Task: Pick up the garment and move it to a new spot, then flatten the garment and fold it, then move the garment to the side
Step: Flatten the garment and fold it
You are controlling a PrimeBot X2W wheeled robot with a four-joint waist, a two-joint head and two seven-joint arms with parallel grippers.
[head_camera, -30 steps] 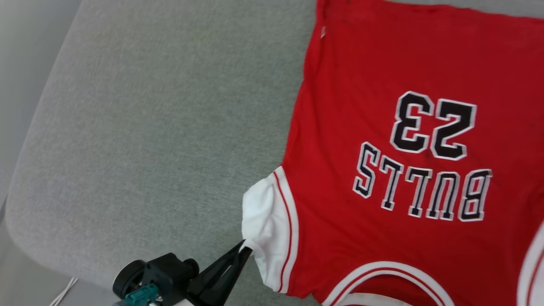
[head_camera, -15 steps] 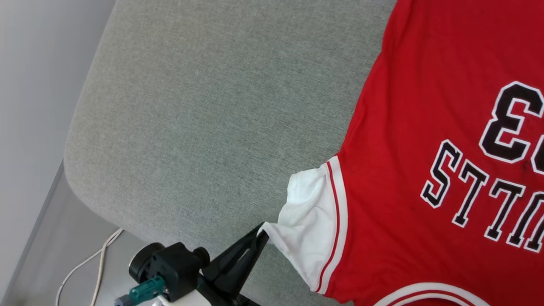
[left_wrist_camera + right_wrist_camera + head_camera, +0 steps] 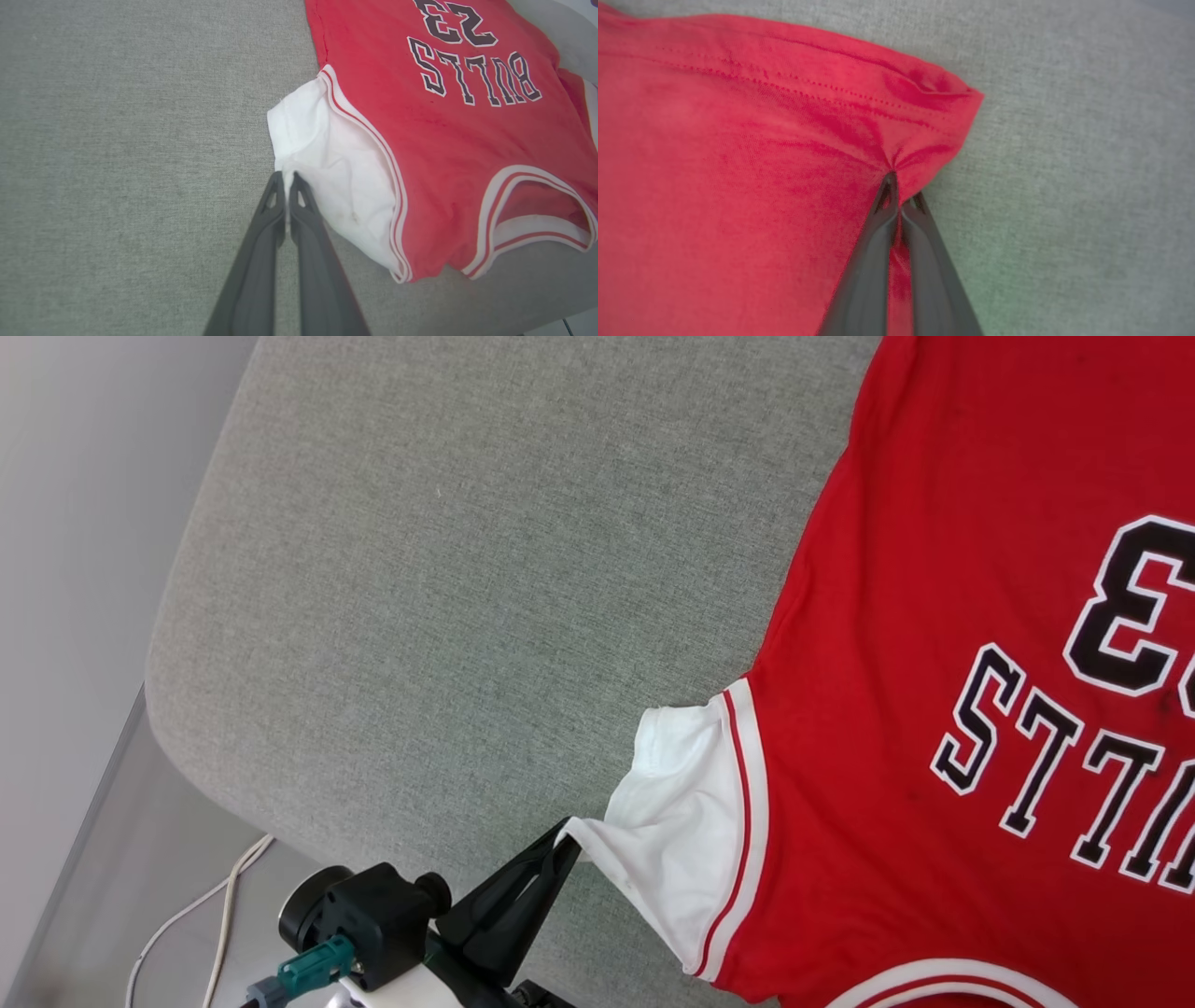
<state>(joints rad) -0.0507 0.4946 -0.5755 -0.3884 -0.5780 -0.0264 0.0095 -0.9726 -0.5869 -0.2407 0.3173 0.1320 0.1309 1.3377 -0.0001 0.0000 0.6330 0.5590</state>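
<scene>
The garment (image 3: 934,616), a red jersey with white sleeves and black-and-white print facing up, lies flat on a grey cushion (image 3: 448,597), filling the right of the head view. My left gripper (image 3: 563,833) is shut on the tip of the white sleeve (image 3: 672,821), pulling it out to a point. The left wrist view shows the same pinch, my left gripper (image 3: 286,178) closed on the sleeve (image 3: 327,163) of the garment (image 3: 444,126). In the right wrist view my right gripper (image 3: 896,186) is shut on a puckered red corner of the garment (image 3: 738,163) near its stitched hem.
The grey cushion's rounded edge (image 3: 177,747) runs down the left, with pale floor beyond it. A white cable (image 3: 201,905) lies on the floor by the cushion's near corner. Bare cushion (image 3: 117,140) spreads left of the jersey.
The head camera turned, so the jersey slid to the right of the picture. The left gripper stayed shut on the sleeve, which now lies stretched further outward. The right gripper has shut.
</scene>
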